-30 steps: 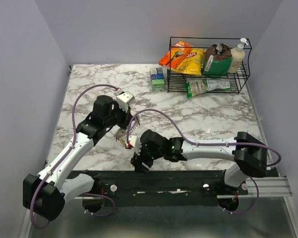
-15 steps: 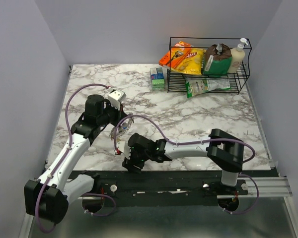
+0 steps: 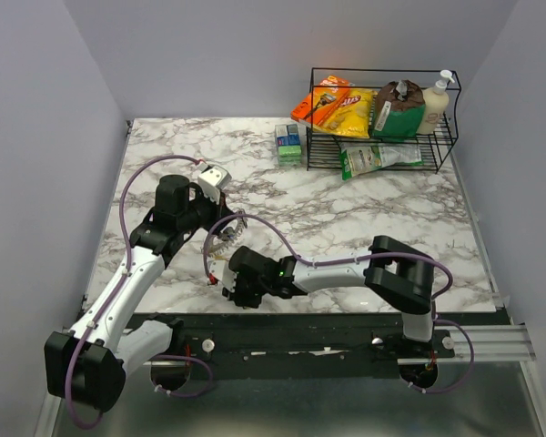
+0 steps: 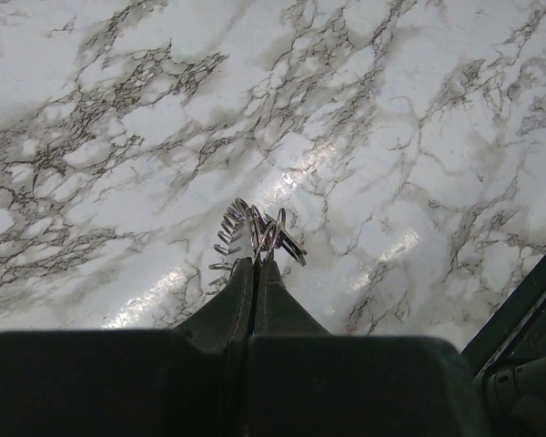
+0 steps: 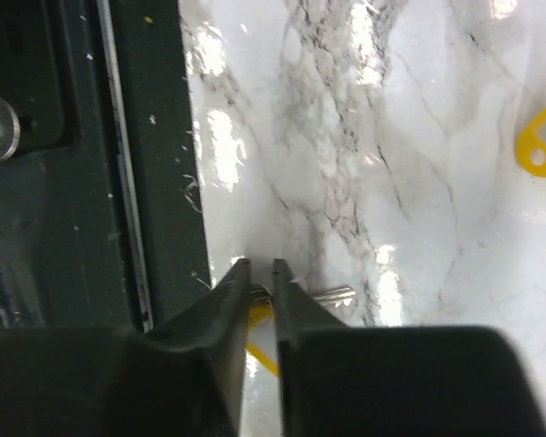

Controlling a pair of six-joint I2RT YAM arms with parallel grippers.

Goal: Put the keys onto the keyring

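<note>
The keyring is a thin silver ring with several silver keys fanned on it. My left gripper is shut on it and holds it well above the marble; from above, this bunch hangs at the left fingertips. My right gripper is down at the table's near edge, its jaws closed to a narrow gap on the yellow head of a key. That key's silver blade sticks out to the right. A second yellow key head lies farther off. In the top view my right gripper is low, in front of the left one.
The black base rail runs right beside the right fingertips. A black wire rack with snack bags and a soap bottle stands at the back right. A small stack of boxes is left of it.
My right gripper has swung left and down to the near edge, and its jaws have closed from wide to narrow on the yellow key. The left arm drew slightly back and left with the keyring.
</note>
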